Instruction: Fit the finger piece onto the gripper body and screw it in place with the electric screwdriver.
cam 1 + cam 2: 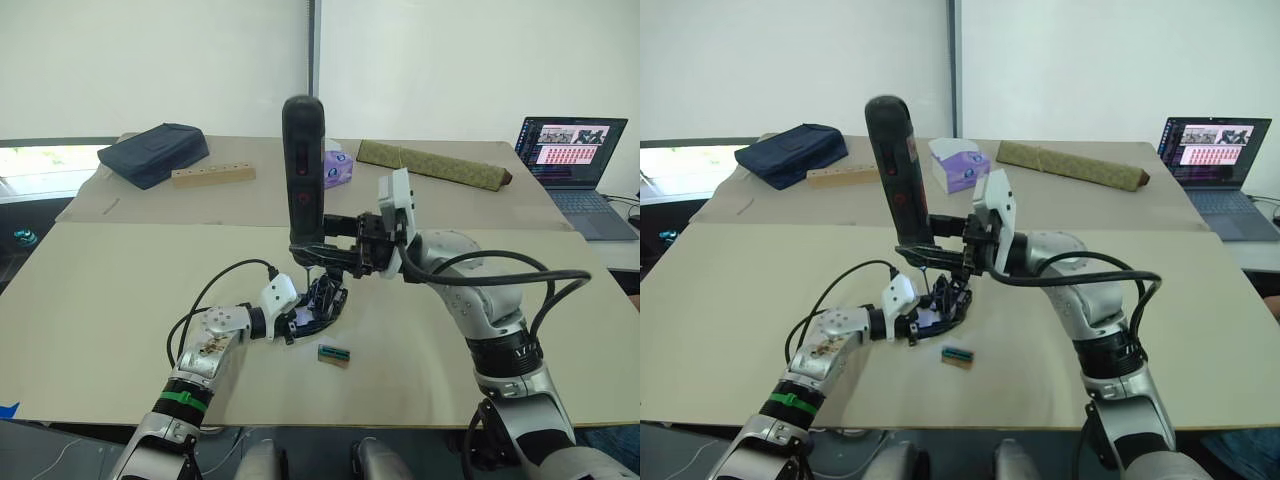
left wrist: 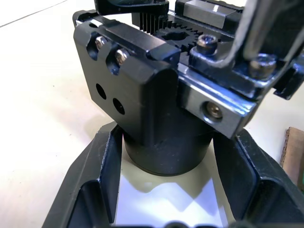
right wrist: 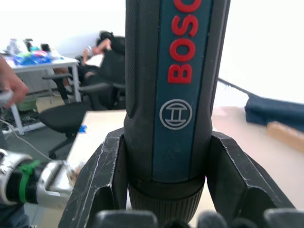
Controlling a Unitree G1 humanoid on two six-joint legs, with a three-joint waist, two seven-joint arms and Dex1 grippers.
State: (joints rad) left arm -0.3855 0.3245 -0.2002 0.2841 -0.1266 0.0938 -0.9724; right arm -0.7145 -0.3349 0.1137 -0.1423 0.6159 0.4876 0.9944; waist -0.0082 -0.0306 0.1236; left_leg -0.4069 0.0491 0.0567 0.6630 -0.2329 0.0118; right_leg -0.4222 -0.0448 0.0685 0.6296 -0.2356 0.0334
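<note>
Left eye view: mid-frame, the right gripper is clenched around the lower barrel of the electric screwdriver, a dark grey-black cylindrical power tool with a red label. It stands near upright, thin metal bit pointing down. Directly below sits the gripper body, a small black mechanism with a round base, on the beige table. The upright hold looks meant to line the bit up with a screw on top of the body. The left gripper reaches in from lower left and grasps the body at its base, probably to stop it turning under the driver. Just in front of it lies a small green-and-brown rectangular block, apart from the body. I can't pick out the finger piece separately; it may already be seated on the body.

Right eye view: same layout, screwdriver tilted slightly toward upper left. Background: dark blue bag upper left, open laptop far right.

Left wrist view: two black fingers rise from the bottom edge on either side of the body's round black base, pressing its sides. Above it are the black housing, gear teeth and silver screw heads.

Right wrist view: black fingers pinch the screwdriver barrel from both sides, just above its knurled collar. Red lettering runs up the centre. A person's hand shows at the left edge.
</note>
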